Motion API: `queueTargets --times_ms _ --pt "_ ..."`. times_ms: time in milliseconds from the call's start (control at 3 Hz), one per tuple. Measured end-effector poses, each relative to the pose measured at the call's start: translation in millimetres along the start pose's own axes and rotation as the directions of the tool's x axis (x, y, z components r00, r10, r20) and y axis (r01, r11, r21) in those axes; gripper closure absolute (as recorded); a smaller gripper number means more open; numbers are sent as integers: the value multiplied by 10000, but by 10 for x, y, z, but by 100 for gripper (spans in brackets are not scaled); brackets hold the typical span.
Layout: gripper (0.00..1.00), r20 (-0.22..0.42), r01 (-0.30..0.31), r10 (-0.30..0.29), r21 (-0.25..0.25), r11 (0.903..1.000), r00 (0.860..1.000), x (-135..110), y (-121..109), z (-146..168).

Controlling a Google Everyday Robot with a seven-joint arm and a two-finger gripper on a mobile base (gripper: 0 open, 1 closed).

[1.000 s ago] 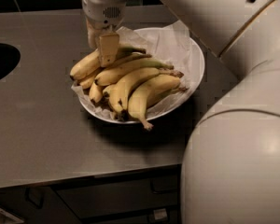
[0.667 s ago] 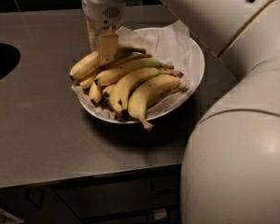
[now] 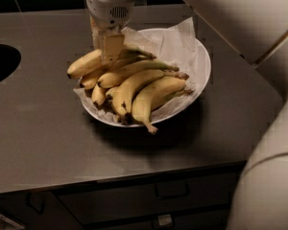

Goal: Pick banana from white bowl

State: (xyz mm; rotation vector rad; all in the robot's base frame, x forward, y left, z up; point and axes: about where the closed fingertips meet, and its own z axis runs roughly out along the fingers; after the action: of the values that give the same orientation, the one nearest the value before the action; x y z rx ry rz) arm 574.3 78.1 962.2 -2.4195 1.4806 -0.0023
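Observation:
The white bowl [image 3: 201, 63] stands on the grey counter, lined with crumpled white paper and holding a pile of several bananas. The banana [image 3: 84, 63] lies at the back left of the pile. Its dark tip points left over the rim and its greenish stem end points right. My gripper [image 3: 107, 49] comes straight down from the top of the view onto the middle of this banana and covers that part of it. The banana is just being lifted off the pile.
A dark round sink opening [image 3: 1, 63] is cut into the counter [image 3: 43, 138] at the far left. My white arm and body [image 3: 269, 143] fill the right side. Drawers with handles [image 3: 172, 190] sit under the counter's front edge.

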Motion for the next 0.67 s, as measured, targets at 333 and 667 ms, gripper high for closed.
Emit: queueTargets --times_ms 333,667 --pt "100 167 363 -399 1774 9835 9991 -29 397 -493" --pt "100 280 308 -426 3346 9419 9987 44 791 -899"
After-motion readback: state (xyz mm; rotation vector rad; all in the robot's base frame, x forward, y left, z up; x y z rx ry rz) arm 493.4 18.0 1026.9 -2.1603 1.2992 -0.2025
